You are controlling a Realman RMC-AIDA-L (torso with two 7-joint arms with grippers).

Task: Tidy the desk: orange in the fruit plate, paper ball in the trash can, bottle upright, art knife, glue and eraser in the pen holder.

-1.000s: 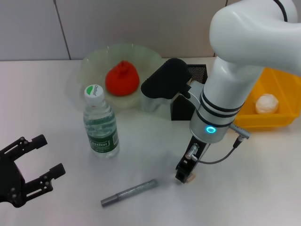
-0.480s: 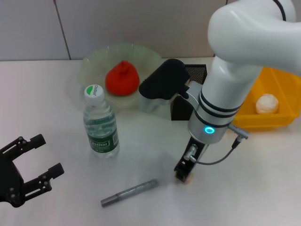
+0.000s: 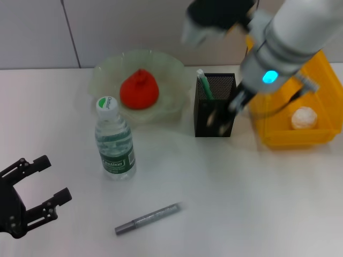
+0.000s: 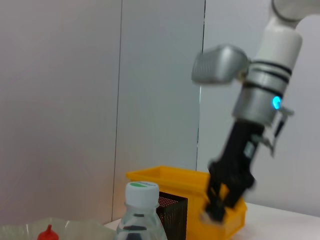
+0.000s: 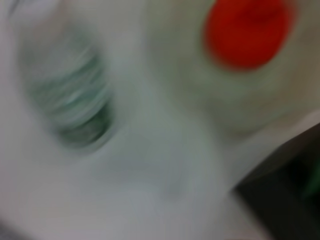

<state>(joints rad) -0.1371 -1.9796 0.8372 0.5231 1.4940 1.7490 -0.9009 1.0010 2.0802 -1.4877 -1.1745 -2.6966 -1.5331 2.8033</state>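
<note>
Head view showed the right gripper blurred at the pen holder; it clutched the eraser. The art knife stood in the holder, the orange lay in the fruit plate, the bottle stood upright, the glue lay on the table, and the left gripper hung spread wide. Left wrist view showed the right gripper before the trash can. Right wrist view, perhaps, showed the orange.

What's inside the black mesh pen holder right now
The mint-green art knife stands in the pen holder, poking above its rim. The right gripper hangs in front of its near wall; the mesh and gripper hide anything deeper, but the eraser is still in the gripper.
</note>
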